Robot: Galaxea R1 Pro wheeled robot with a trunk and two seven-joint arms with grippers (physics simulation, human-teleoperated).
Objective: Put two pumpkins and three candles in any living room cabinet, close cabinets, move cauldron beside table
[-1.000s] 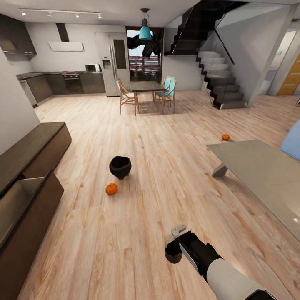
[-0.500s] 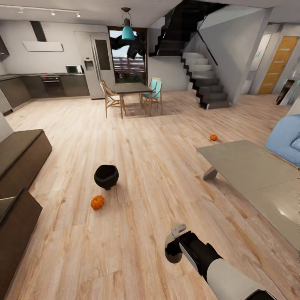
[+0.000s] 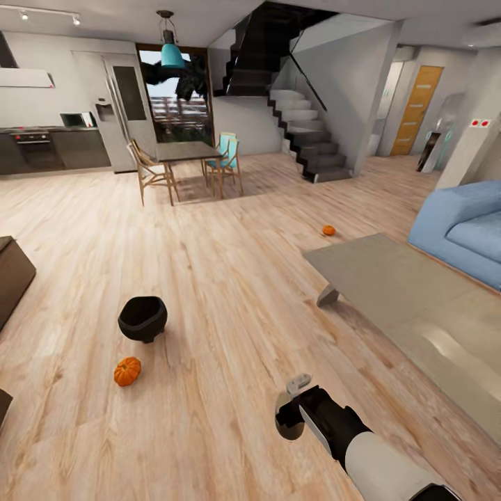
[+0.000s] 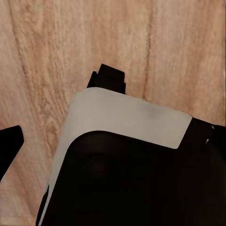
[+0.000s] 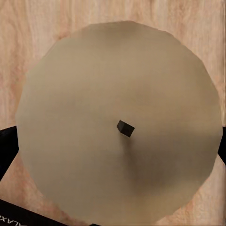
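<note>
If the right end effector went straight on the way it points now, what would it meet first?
Probably the wood floor. The right wrist view looks along the fingers onto the round top of a candle with floorboards behind it, so the right end effector seems to point downward. How far off the floor lies is unclear.

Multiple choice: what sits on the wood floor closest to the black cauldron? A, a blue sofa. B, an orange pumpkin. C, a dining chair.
B: an orange pumpkin lies on the floor right beside the cauldron, apart from it, in the head view.
</note>
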